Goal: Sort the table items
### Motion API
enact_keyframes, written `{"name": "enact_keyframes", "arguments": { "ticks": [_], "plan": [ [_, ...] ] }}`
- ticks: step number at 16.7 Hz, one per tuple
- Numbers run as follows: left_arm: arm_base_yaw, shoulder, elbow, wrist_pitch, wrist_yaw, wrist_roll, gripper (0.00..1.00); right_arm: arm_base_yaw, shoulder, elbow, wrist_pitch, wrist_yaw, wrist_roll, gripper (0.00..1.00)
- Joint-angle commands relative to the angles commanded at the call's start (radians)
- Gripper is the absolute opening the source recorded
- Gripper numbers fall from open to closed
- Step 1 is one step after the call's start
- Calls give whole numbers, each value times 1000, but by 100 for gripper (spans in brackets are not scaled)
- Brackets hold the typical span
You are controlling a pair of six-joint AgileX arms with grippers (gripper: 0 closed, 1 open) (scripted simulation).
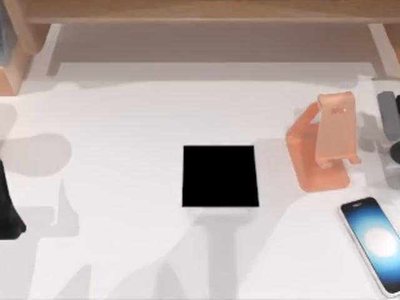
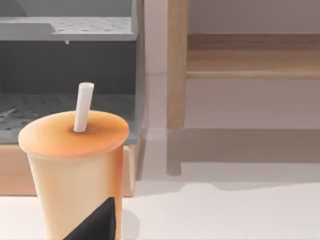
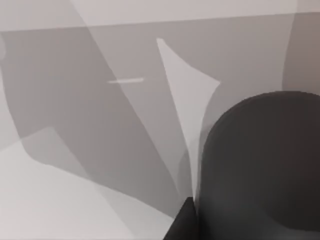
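So, from the top view the white table (image 1: 125,125) has a black square mat (image 1: 220,175) sitting about in the middle, and over on the right side there's a salmon-pink phone stand (image 1: 325,147) standing upright. The smartphone (image 1: 374,240) with its glowing blue-white screen lies flat at the right edge, nearer the bottom of the view than the stand and apart from it, angled a bit and partly cut off by the frame. My left arm (image 1: 9,206) is just a dark shape at the far left edge of the table, and my right arm (image 1: 390,122) pokes in at the far right edge, just beside the stand. Can't tell from up here whether either gripper's fingers are apart or together. A wooden frame runs along the back of the table. Left wrist view next: an orange drink cup (image 2: 75,170) with a flat lid and a white straw (image 2: 83,106) sticking up through it sits very close to the camera, with a black bit crossing its lower part. Behind the cup there's a grey perforated rack (image 2: 65,75) on a wooden base, plus a wooden post (image 2: 177,65). Right wrist view: a big dark grey rounded shape, which looks like the computer mouse (image 3: 260,165), sits close up against a pale surface crossed by shadows.
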Motion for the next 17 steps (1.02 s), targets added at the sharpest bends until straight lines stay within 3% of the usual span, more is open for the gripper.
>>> {"name": "enact_keyframes", "arguments": {
  "ticks": [9, 17],
  "plan": [
    [0, 0, 0, 0, 0, 0, 100, -1, -8, 15, -20, 0, 3, 0],
    [0, 0, 0, 0, 0, 0, 100, 0, -85, 238, -331, -1, -3, 0]
  ]
}}
